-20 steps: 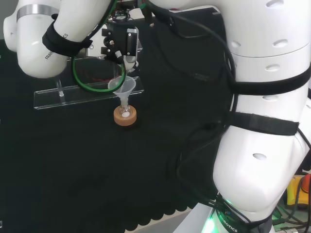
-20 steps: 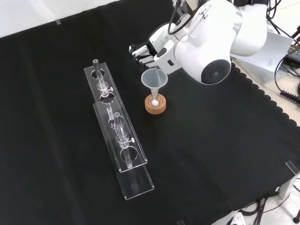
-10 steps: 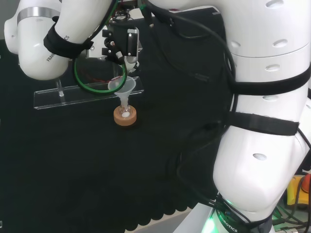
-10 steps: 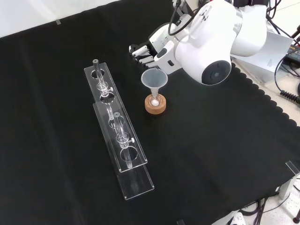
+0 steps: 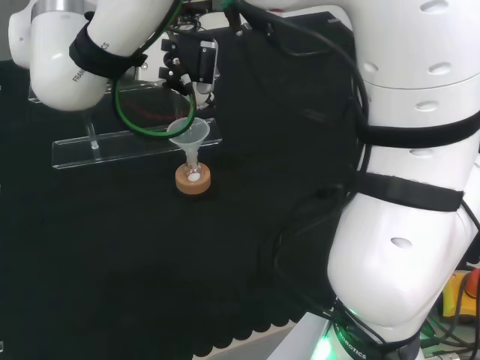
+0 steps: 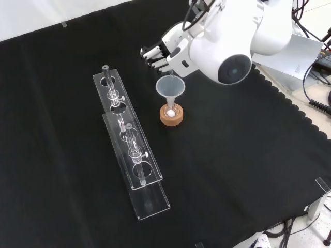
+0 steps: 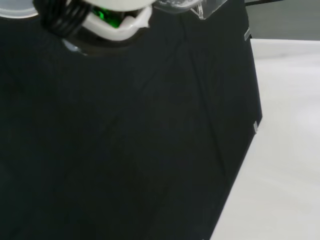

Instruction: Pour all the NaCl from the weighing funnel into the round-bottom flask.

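A robot hand [image 6: 158, 53] hangs just above a clear plastic funnel [image 6: 170, 88] seated in the neck of a small round-bottom flask [image 6: 169, 109], which sits on a cork ring [image 6: 171, 118] in the middle of the black cloth [image 6: 248, 165]. White powder lies in the flask's bottom. The fingers curl over a thin clear piece, apparently the weighing funnel [image 5: 198, 95], pointing down into the funnel's mouth. A long clear rack [image 6: 129, 147] of glassware stands to the left in the front view. The arm's white link [image 6: 227, 39] crowds in behind the hand.
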Motion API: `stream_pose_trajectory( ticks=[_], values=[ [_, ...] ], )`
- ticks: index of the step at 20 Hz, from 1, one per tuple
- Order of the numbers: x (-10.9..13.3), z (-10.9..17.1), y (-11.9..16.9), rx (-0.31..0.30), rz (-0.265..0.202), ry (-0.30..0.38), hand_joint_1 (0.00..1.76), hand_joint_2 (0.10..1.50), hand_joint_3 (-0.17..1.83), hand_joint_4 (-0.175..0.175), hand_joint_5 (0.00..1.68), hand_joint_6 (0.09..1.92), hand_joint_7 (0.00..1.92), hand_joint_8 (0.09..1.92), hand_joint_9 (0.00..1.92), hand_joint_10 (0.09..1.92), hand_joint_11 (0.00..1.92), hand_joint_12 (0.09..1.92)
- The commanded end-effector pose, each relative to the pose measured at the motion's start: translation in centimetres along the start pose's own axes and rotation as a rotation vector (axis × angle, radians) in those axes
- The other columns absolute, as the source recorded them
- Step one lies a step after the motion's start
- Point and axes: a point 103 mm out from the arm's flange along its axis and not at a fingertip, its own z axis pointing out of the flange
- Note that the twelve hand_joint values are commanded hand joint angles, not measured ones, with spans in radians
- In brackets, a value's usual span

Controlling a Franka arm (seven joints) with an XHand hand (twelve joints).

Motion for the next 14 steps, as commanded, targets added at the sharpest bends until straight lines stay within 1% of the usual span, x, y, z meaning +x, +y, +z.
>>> stream_pose_trajectory(
  ticks=[1,5,8,11,12,14],
  values=[
    [-0.8,1.5,-0.1,-0.033,-0.001,0.09,1.06,0.71,0.77,0.175,1.05,1.1,0.65,0.68,0.87,0.51,0.41,1.28],
    [-1.5,3.2,-0.2,-0.054,0.0,0.213,1.06,0.71,0.77,0.175,1.05,1.1,0.65,0.68,0.87,0.51,0.41,1.28],
    [-2.1,4.5,-0.2,-0.058,0.001,0.289,1.06,0.71,0.77,0.175,1.05,1.1,0.66,0.69,0.87,0.51,0.41,1.28],
    [-2.5,5.6,-0.2,-0.062,0.008,0.345,1.06,0.71,0.78,0.175,1.05,1.1,0.66,0.68,0.87,0.51,0.41,1.28],
    [-2.8,6.2,-0.2,-0.069,0.004,0.378,1.06,0.71,0.78,0.175,1.05,1.1,0.66,0.68,0.88,0.51,0.41,1.28],
    [-3.1,7.4,0.0,-0.071,0.002,0.412,1.06,0.71,0.78,0.175,1.05,1.1,0.66,0.68,0.88,0.51,0.41,1.28]
  ],
)
